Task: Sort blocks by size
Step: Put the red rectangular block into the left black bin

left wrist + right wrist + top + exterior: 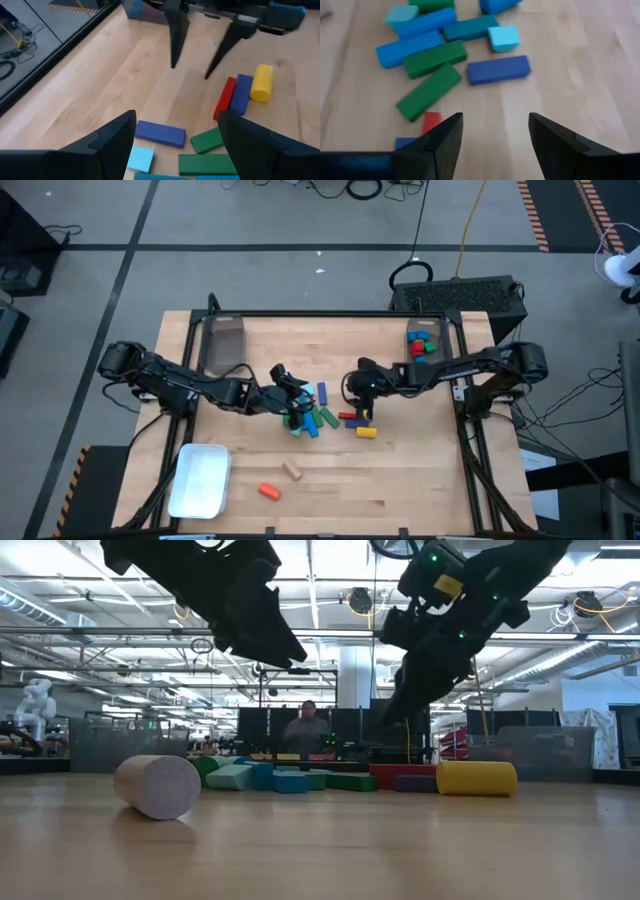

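Observation:
A cluster of blocks [312, 416] lies flat on the table's middle: green, blue and light blue bars and cubes. Beside them lie a red bar [348, 416] and a yellow cylinder [366, 432]. My left gripper [292, 387] is open above the cluster's left side. In its wrist view [175, 145] a dark blue bar [160, 132] and green bars [207, 141] lie below it. My right gripper [358, 398] is open above the cluster's right side. In its wrist view [495, 132] a dark blue bar [498, 69] and a green bar [428, 91] lie ahead. Both grippers are empty.
A tan cylinder [292, 470] and an orange block [268, 491] lie near the front edge. A white tray [200, 478] sits at the front left. A grey bin [222, 340] stands at the far left. Another bin [412, 358] at the far right holds several blocks.

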